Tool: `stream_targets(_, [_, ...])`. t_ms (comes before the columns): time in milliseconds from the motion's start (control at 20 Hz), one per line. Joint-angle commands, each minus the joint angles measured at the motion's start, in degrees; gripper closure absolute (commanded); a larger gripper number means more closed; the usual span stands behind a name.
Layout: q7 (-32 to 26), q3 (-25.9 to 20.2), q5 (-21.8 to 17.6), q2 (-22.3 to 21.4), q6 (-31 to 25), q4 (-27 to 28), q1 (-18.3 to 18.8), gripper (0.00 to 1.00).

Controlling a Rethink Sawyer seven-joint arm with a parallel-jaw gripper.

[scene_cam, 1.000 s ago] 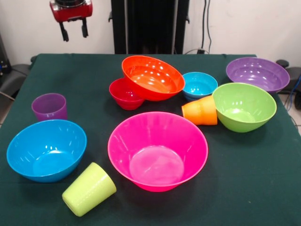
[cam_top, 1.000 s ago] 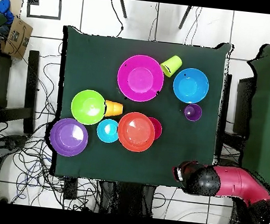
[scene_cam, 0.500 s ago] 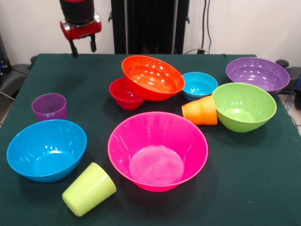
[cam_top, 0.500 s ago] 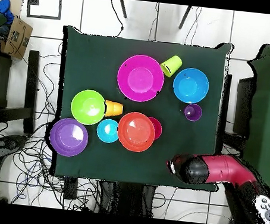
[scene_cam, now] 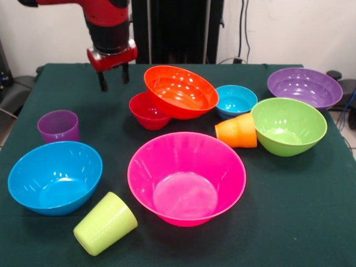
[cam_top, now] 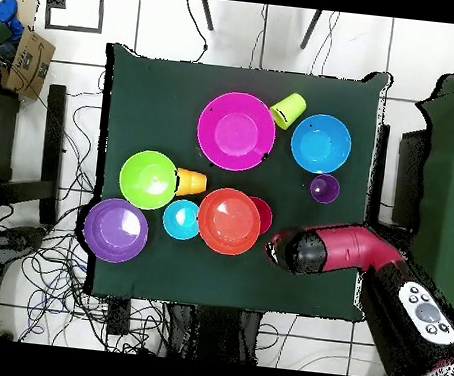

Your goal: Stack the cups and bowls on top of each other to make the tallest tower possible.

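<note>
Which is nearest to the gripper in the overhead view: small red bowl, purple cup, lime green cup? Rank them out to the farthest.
Measured from the gripper in the overhead view:
1. small red bowl, up and left of it, partly under the tilted orange bowl.
2. purple cup, upright, farther up and to the right.
3. lime green cup, on its side by the far table edge.

Red and black arm (scene_cam: pixel 105 22) reaching down from above, wrist near vertical. Gripper (scene_cam: pixel 113 78) pointing downward, two short dark fingers (scene_cam: pixel 103 82) spread apart with nothing between them, hanging clear above the table (scene_cam: pixel 311 211). From overhead, red arm angled in from the right, dark wrist end (cam_top: pixel 287 251) leading.
</note>
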State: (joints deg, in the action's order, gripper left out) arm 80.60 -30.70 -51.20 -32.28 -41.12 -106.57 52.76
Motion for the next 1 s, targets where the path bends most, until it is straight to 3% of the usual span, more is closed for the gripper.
stream_targets(50, [4.1,0.4,-1.1,7.2,5.1,10.1,-4.8,0.0])
stream_targets(450, [3.7,0.9,1.4,8.4,-0.9,14.9,-11.0,0.0])
stream_targets(1000, [1.4,1.7,6.8,3.4,-5.7,14.4,-13.0,0.0])
